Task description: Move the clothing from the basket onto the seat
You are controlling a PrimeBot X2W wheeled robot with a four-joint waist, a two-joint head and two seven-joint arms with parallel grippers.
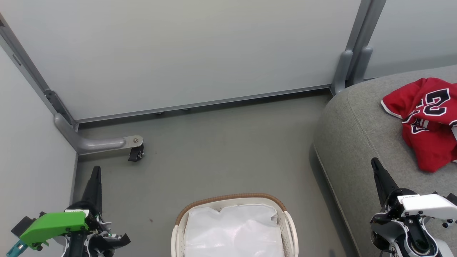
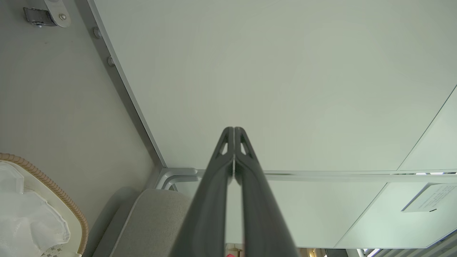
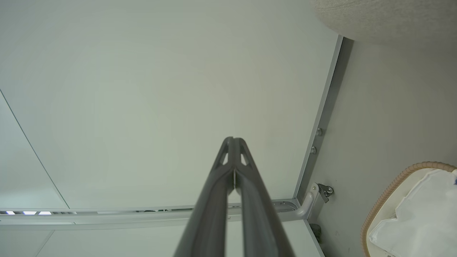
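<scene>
In the head view the basket (image 1: 231,198) stands on the grey floor (image 1: 214,150) at the bottom middle, just beside the rounded edge of the seat (image 1: 357,142), and inside it lies a crumpled white sheet (image 1: 232,228). The clothing (image 1: 425,117) lies in a red heap on top of the seat, well back from that rounded edge, with the black-and-white number facing up. The left gripper (image 1: 96,173) hangs over the floor near the left wall panel (image 1: 32,153), and the right gripper (image 1: 375,166) hangs over the near edge of the seat; each has its two fingers pressed together on nothing. A caster (image 1: 136,153) sits by the back wall. In the left wrist view the fingertips meet with no gap and hold nothing; the basket rim curves at the lower left and a corner of the seat shows below. A speck of red at the bottom edge is too small to tell whether it is the clothing. In the right wrist view the fingers are likewise closed and empty, the basket at the lower right, the seat at the top right corner.
</scene>
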